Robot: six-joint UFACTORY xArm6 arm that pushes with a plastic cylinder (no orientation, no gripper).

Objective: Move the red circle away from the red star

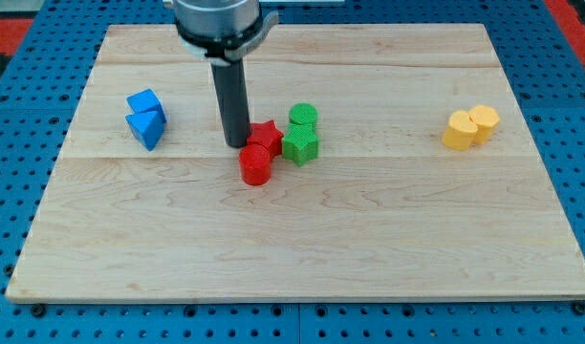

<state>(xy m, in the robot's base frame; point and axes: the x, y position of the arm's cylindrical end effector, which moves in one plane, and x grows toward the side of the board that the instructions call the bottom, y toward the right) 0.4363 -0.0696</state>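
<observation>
Fingers: none on this rig; only a dark rod, so there is nothing to open, close or hold; my tip [236, 144] stands on the bench [302, 248] just to the view's left of the red star [266, 135], close against it or touching, I cannot tell which.

Red circle [256, 164] sits just below the star toward the view's bottom, the two touching or nearly so; it lies below and slightly right of my tip, near but apart.

Green cluster: a green block [300, 146], shape unclear, pressed against the star's right side; a green circle [303, 116] just above it; these hem the star in on the right, so the star has little room to slide that way.

Why the tip is here, by my judgement: it is above and left of the circle, which suits a push sending the circle down and rightward into bare bench, away from the star; risk is that the tip catches the star first and drags it along, keeping the pair together.

Well apart: two blue blocks [145, 118] touching, near the view's left edge, the lower one wedge-like; two yellow blocks [470, 127] touching, at the view's right, rounded, shape not certain; neither group is in the way.

Task not yet done; circle and star are close together.
</observation>
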